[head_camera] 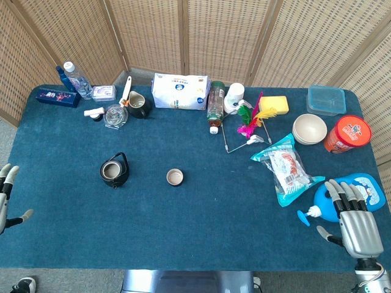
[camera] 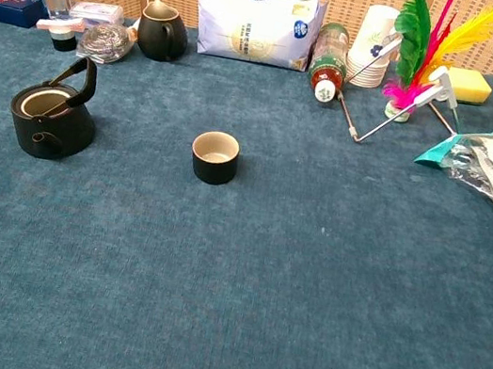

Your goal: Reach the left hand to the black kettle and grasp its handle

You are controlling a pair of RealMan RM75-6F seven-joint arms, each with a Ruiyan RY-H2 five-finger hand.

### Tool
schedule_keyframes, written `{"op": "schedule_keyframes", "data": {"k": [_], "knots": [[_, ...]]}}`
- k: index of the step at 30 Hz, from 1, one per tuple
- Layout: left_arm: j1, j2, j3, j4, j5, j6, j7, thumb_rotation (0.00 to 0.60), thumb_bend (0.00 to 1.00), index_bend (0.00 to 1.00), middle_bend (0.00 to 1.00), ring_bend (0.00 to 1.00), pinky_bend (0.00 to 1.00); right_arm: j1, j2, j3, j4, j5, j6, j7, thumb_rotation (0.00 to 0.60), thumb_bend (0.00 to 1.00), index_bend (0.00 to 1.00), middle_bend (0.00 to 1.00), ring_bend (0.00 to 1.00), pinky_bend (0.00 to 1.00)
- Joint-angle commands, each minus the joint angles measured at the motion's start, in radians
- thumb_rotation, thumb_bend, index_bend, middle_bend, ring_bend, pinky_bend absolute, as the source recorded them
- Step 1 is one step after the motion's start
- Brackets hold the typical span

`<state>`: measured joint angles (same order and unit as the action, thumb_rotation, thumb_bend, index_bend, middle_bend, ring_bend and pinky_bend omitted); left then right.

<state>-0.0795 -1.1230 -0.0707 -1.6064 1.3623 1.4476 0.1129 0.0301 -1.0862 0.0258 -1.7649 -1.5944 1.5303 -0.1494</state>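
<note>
I see the squat round black kettle (head_camera: 114,172) with its arched loop handle (camera: 79,77) raised and lid off, sitting on the napped blue felt tabletop (head_camera: 201,226), left of centre, near a small dark cup with pale lining (camera: 215,156). My left hand (head_camera: 7,195) is at the table's left edge, well apart from the kettle, fingers spread, holding nothing. The metallic right hand (head_camera: 353,213) is spread too, beside a blue plastic bottle (head_camera: 327,204).

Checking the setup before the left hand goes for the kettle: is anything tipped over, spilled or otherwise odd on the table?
One thing: the drink bottle near the back lies on its side, cap toward the front, beside the white bag. No spill shows. The black kettle stands upright, handle raised and lid off, and the small cup is upright too.
</note>
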Motion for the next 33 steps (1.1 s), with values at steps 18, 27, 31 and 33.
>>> {"op": "schedule_keyframes", "data": {"k": [18, 27, 31, 33], "knots": [[-0.233, -0.098, -0.020, 0.297, 0.286, -0.101, -0.204, 0.600, 0.03, 0.00, 0.00, 0.00, 0.02, -0.010, -0.024, 0.059, 0.014, 0.076, 0.052, -0.028, 0.600, 0.00, 0.00, 0.00, 0.00, 0.00], [-0.446, -0.181, -0.047, 0.425, 0.358, -0.266, -0.198, 0.600, 0.03, 0.00, 0.00, 0.00, 0.07, -0.011, -0.033, 0.080, 0.008, 0.102, 0.066, -0.078, 0.600, 0.00, 0.00, 0.00, 0.00, 0.00], [-0.516, -0.227, -0.053, 0.472, 0.357, -0.336, -0.182, 0.600, 0.03, 0.00, 0.00, 0.00, 0.07, -0.011, -0.031, 0.087, 0.002, 0.127, 0.060, -0.090, 0.600, 0.00, 0.00, 0.00, 0.00, 0.00], [-0.543, -0.247, -0.053, 0.495, 0.351, -0.366, -0.179, 0.600, 0.03, 0.00, 0.00, 0.00, 0.07, -0.011, -0.029, 0.092, -0.001, 0.142, 0.057, -0.090, 0.600, 0.00, 0.00, 0.00, 0.00, 0.00]]}}
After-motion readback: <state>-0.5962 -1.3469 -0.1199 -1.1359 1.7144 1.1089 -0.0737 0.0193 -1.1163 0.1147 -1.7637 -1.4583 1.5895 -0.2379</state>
